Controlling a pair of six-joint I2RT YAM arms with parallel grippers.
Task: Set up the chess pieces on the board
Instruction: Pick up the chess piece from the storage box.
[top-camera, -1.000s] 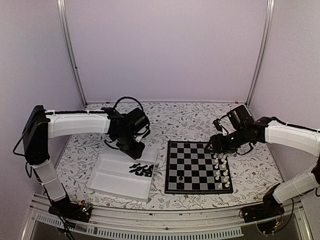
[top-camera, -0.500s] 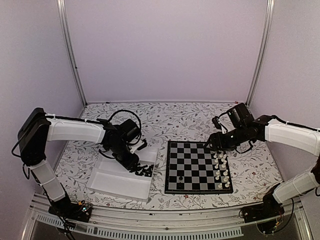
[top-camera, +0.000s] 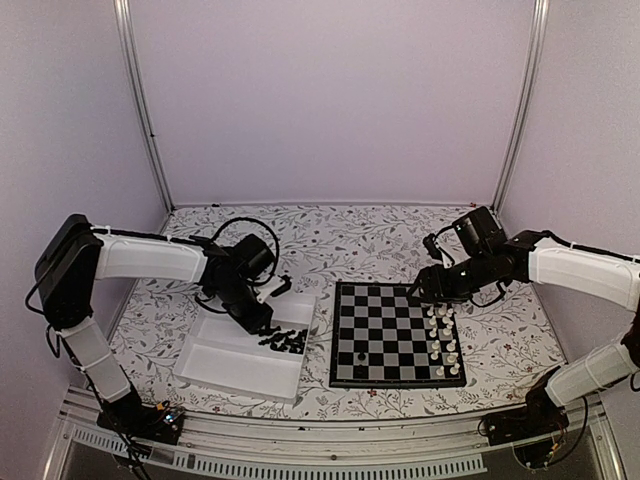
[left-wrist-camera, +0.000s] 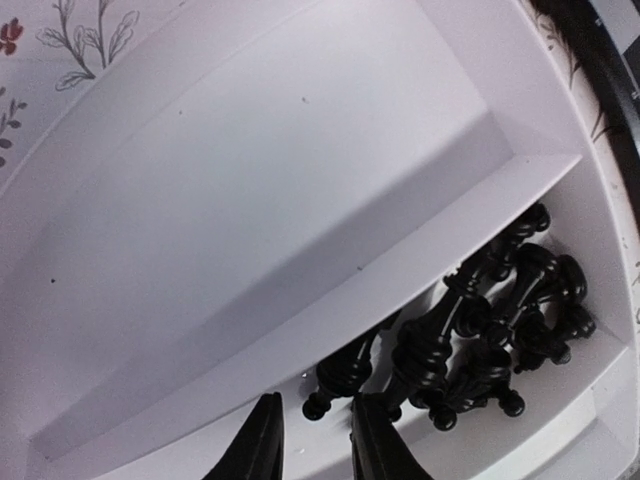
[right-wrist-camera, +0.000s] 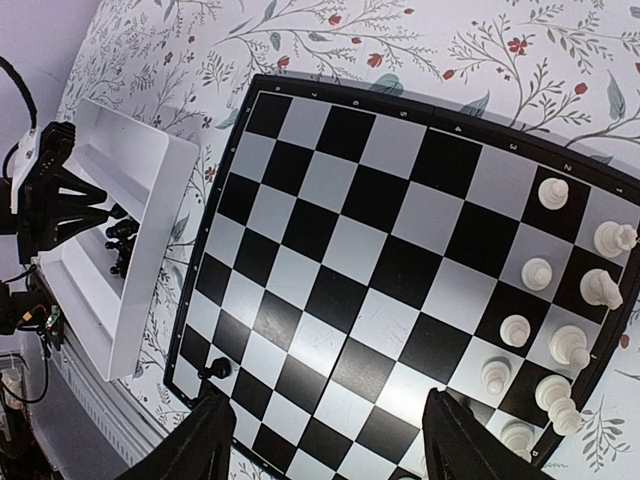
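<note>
Several tiny black chess pieces (top-camera: 285, 341) lie heaped in the middle compartment of a white tray (top-camera: 225, 365). The left wrist view shows this heap (left-wrist-camera: 490, 330) close up. My left gripper (left-wrist-camera: 315, 445) is down in that compartment with its jaws narrowly apart. The knob end of one lying black piece (left-wrist-camera: 350, 375) sits just ahead of the gap, unclamped. A single black pawn (right-wrist-camera: 213, 371) stands near the left edge of the board (top-camera: 395, 335). My right gripper (right-wrist-camera: 325, 445) hovers open over the board (right-wrist-camera: 350, 260), holding nothing.
White pieces (top-camera: 442, 340) stand in two columns along the board's right side, also in the right wrist view (right-wrist-camera: 560, 300). The tray's divider wall (left-wrist-camera: 300, 300) runs just beyond the left fingertips. Flowered cloth covers the table.
The left arm came down from above the tray's far edge into the compartment with the black pieces, and its jaws narrowed. The right arm has barely moved.
</note>
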